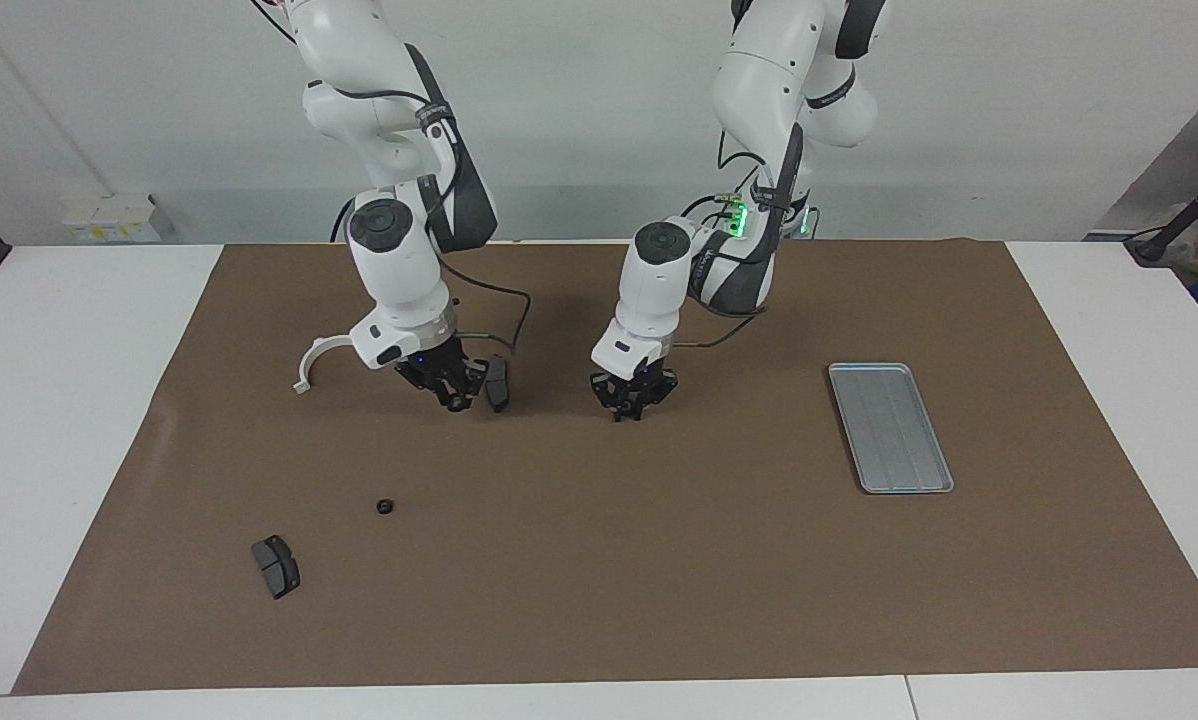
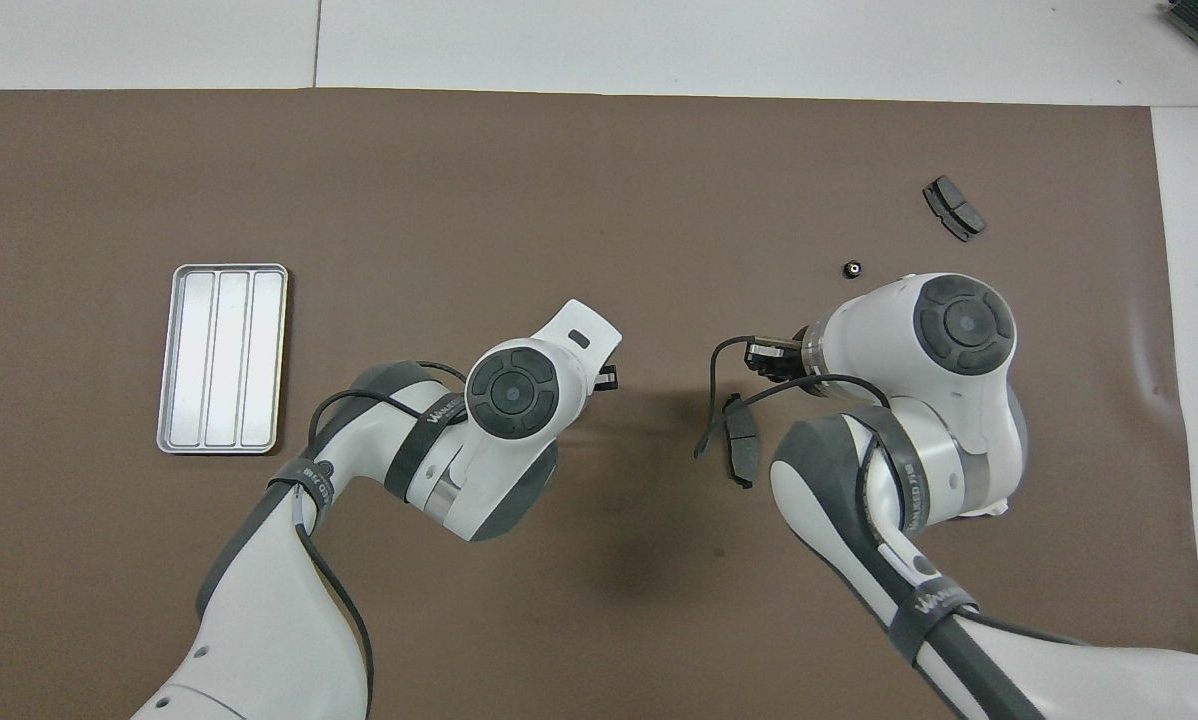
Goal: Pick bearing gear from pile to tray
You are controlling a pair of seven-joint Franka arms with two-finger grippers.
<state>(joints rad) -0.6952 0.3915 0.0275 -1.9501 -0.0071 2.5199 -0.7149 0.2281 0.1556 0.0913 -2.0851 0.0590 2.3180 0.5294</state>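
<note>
A bearing gear (image 1: 384,506) (image 2: 852,268), a small black ring, lies on the brown mat toward the right arm's end. My right gripper (image 1: 456,403) (image 2: 767,360) hangs just over the mat beside a dark grey brake pad (image 1: 497,383) (image 2: 740,452). It is shut, with a small dark round part at its fingertips. My left gripper (image 1: 624,413) (image 2: 609,378) points down low over the middle of the mat, fingertips a little apart; it most likely holds something, but what I cannot tell. The silver tray (image 1: 889,427) (image 2: 222,357) lies bare toward the left arm's end.
A second brake pad (image 1: 276,566) (image 2: 954,208) lies farther from the robots than the ring. A white curved bracket (image 1: 314,358) rests on the mat beside the right arm's wrist. The mat's edge (image 1: 189,330) meets white tabletop.
</note>
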